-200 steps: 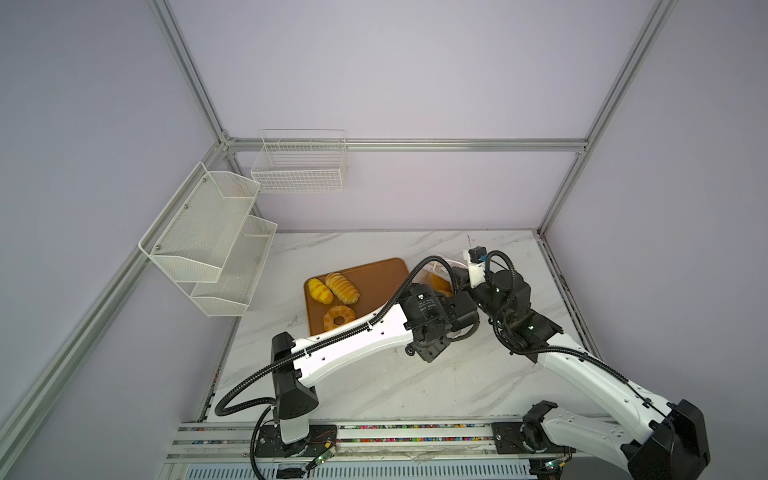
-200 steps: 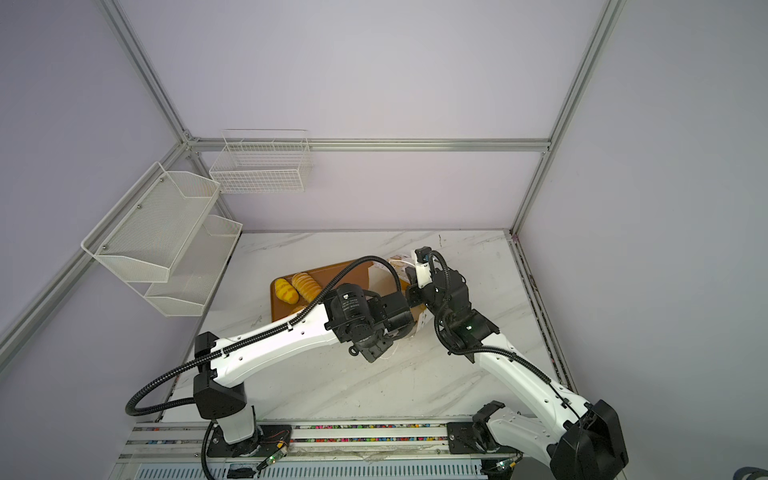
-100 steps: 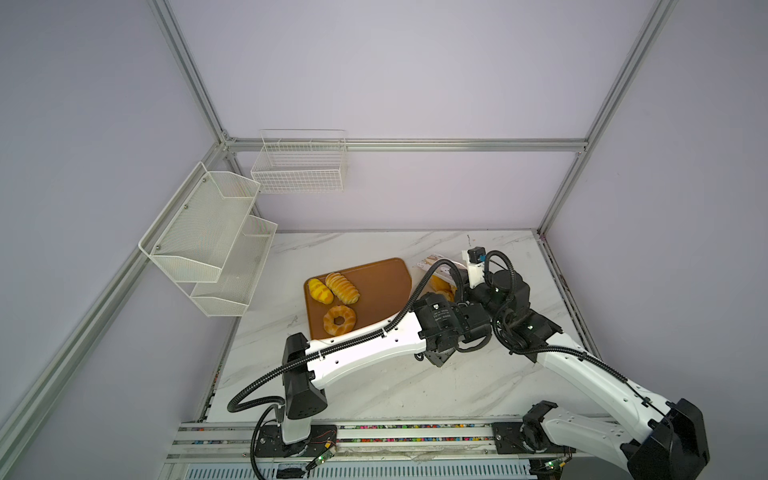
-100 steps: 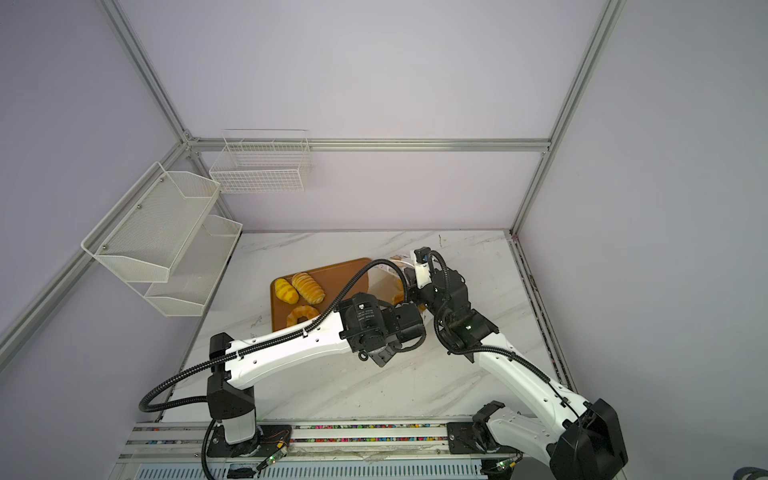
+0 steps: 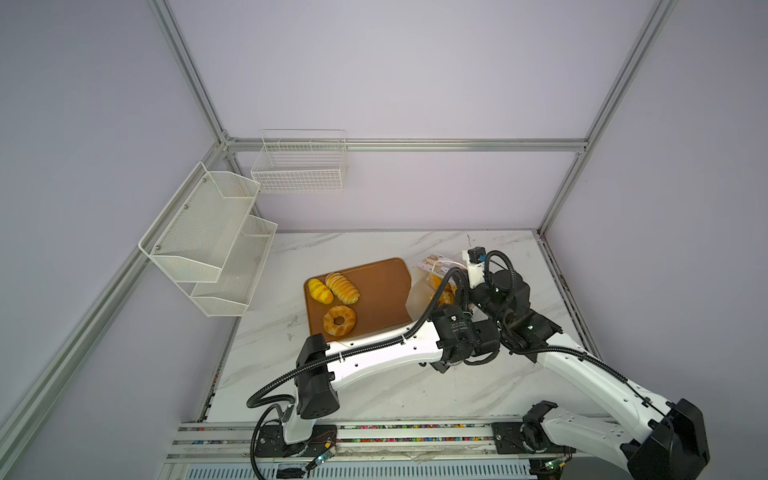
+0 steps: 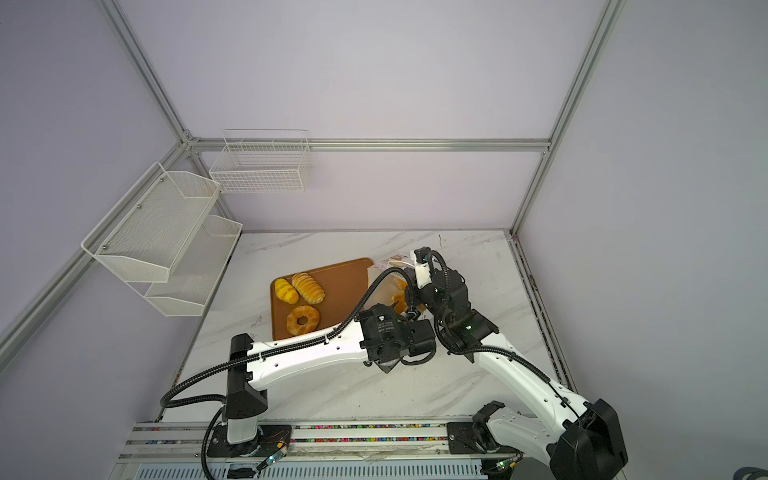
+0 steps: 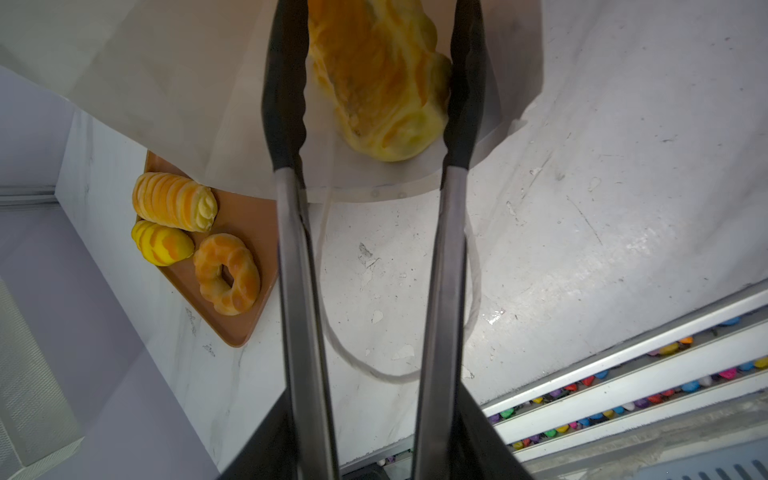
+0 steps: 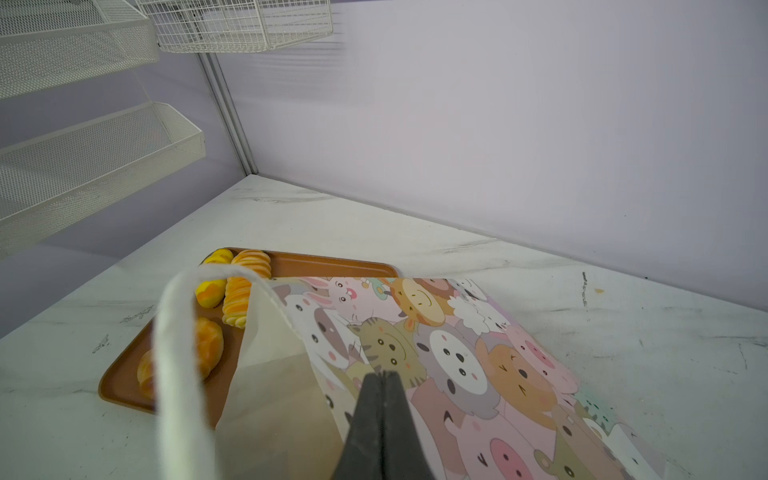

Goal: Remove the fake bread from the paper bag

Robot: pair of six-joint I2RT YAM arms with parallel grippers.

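Marble tabletop: white with grey veins; a tray and a bag are laid on it side by side
Brown tray: set flat left of the bag in both top views; three pastries are gathered at its left end
Ring doughnut: placed at the tray's near edge, apart from the other two
Ridged loaf: laid slantwise behind the doughnut, touching the yellow bun at its left
Paper bag: laid on its side just beside the tray, mouth turned towards the arms; its white inside is shown in the top views, its printed animal faces in the right wrist view
Fake bread: one golden, twisted pastry is seen lying on the white lining just inside the bag's mouth; more orange is glimpsed deeper in from above, but its shape cannot be told
Cord handles: one loop is spread on the table in front of the mouth, the other is lifted
Left gripper: reached into the mouth; its long fingers are held apart, one on each side of the pastry
Right gripper: its fingers are pressed together on the bag's upper wall near the rim, by which the mouth is held up
White mesh rack and wire basket: hung on the walls at the back left
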